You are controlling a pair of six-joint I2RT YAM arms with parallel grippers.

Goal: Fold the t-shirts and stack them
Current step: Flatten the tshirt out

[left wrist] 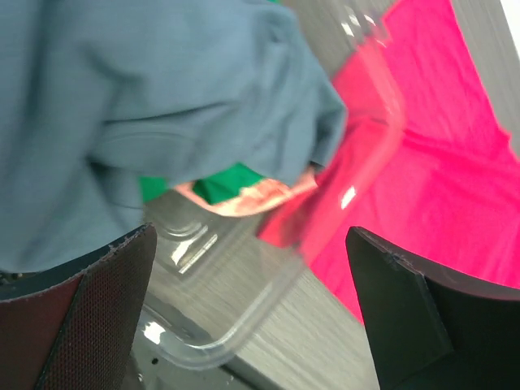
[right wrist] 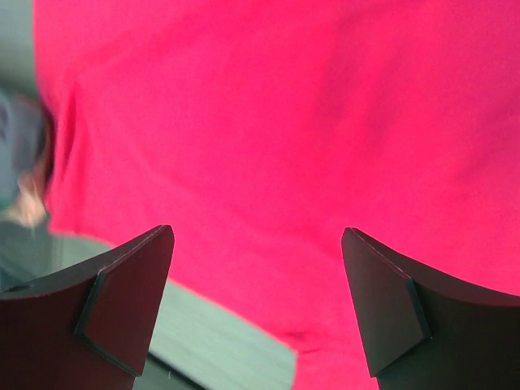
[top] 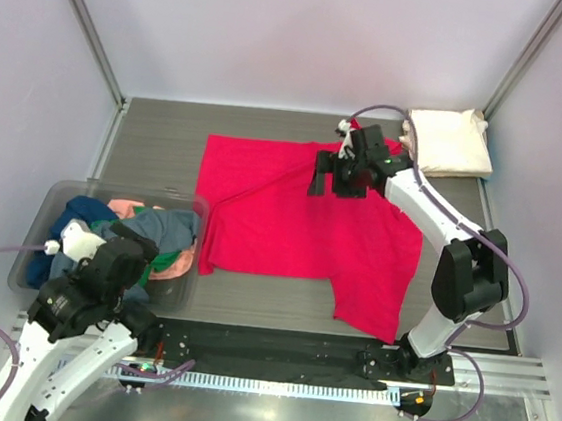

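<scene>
A bright red t-shirt (top: pixel 290 217) lies spread on the grey table, and it also fills the right wrist view (right wrist: pixel 284 122). A cream-white folded t-shirt (top: pixel 451 141) sits at the back right corner. Grey, blue, green and pink t-shirts (top: pixel 148 232) are piled in the clear bin; the left wrist view shows the grey-blue one (left wrist: pixel 146 106) close up. My right gripper (top: pixel 326 180) is open and empty, well above the middle of the red shirt. My left gripper (top: pixel 130 255) is open and empty over the bin's near right corner.
The clear plastic bin (top: pixel 57 192) stands at the front left; its rounded corner (left wrist: pixel 244 333) lies between my left fingers. White walls with metal posts close in the table. A black rail (top: pixel 276 351) runs along the near edge.
</scene>
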